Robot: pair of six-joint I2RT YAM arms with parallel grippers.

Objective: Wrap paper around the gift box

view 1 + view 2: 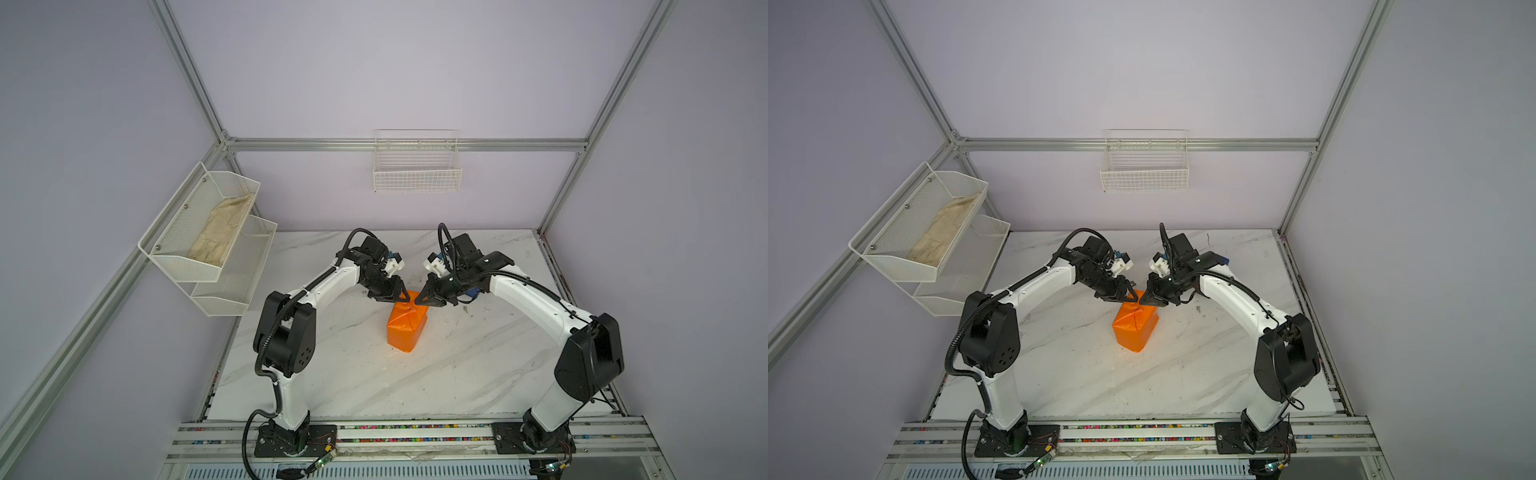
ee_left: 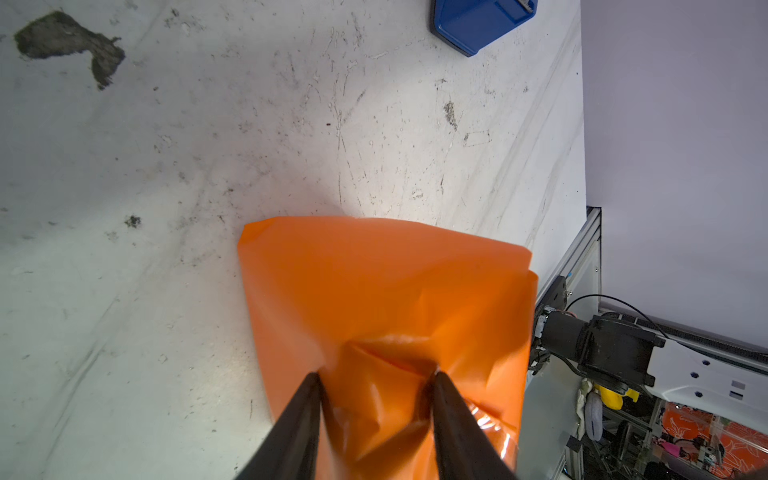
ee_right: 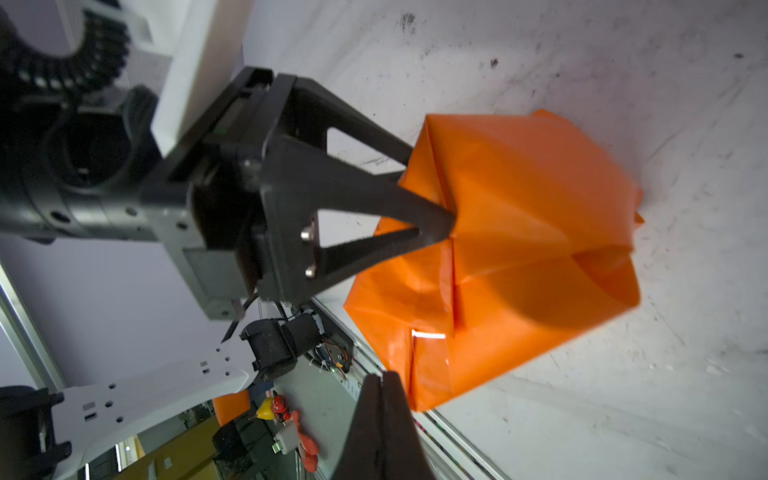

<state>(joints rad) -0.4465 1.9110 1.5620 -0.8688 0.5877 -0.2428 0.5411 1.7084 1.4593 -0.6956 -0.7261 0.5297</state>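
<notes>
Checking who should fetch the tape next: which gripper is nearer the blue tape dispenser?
Right. The right gripper sits at the orange parcel, on the side toward the blue tape dispenser; the left gripper pinches the parcel's far side.

place: robot lab cell | evidence: aluminium frame (image 1: 409, 144); lavender walls (image 1: 415, 62); marble tabletop (image 1: 374, 374)
</notes>
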